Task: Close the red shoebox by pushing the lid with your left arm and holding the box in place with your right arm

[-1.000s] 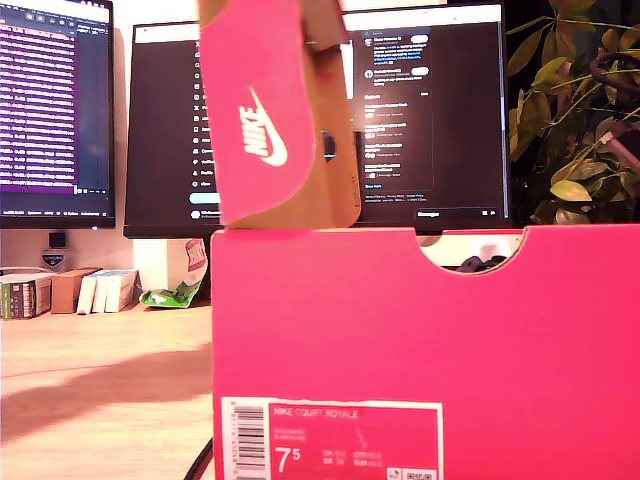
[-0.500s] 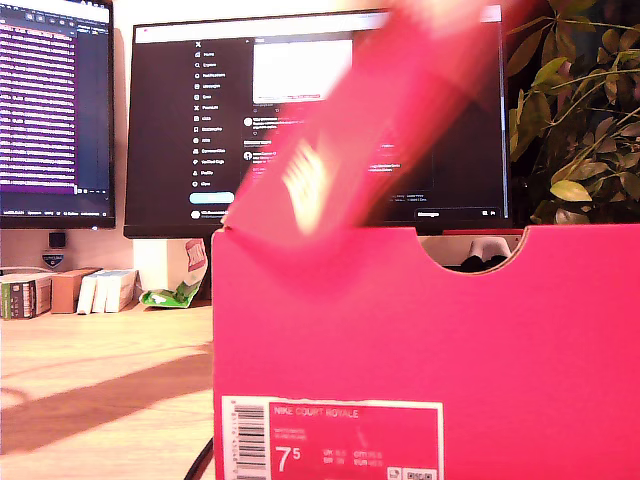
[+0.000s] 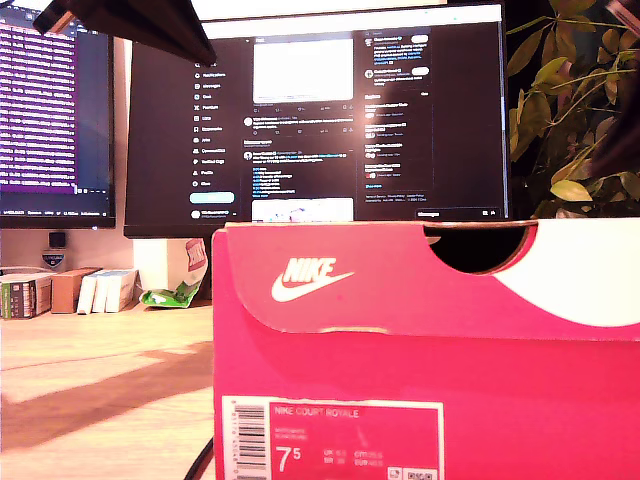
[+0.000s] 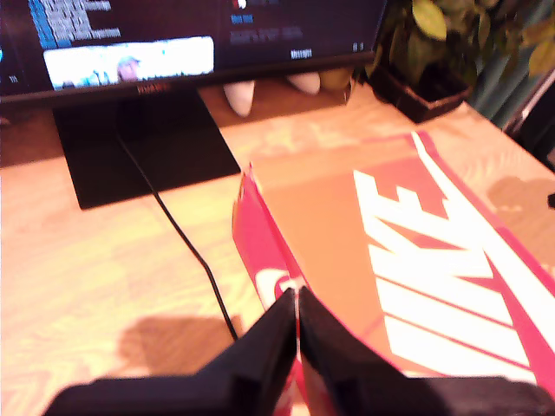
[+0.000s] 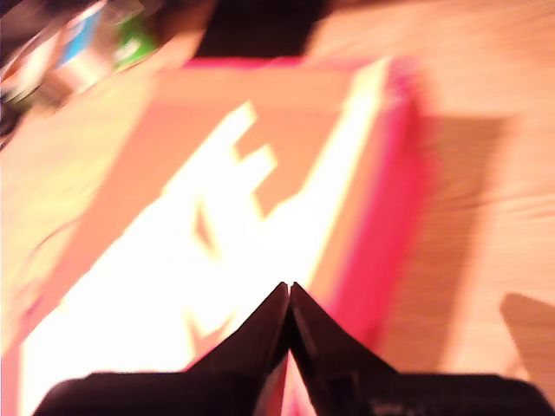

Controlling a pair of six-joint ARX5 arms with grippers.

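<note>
Shoebox [image 3: 420, 400], red, standing on the wooden desk [image 3: 100, 370] before the monitor [image 3: 320, 120], filling the exterior view's lower right; lid [image 4: 390, 234] down over it. My first gripper [image 4: 297, 314]: jaws pinched together, empty, poised over a lid corner. My second gripper [image 5: 289, 295]: jaws likewise together, empty, above the lid's opposite end. Risk: lid front flap may sit unseated; uneven pressing could skid the unbraced box. Both arms reach down from above.

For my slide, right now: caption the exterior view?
Red Nike shoebox with its lid down, in front of two monitors.
</note>
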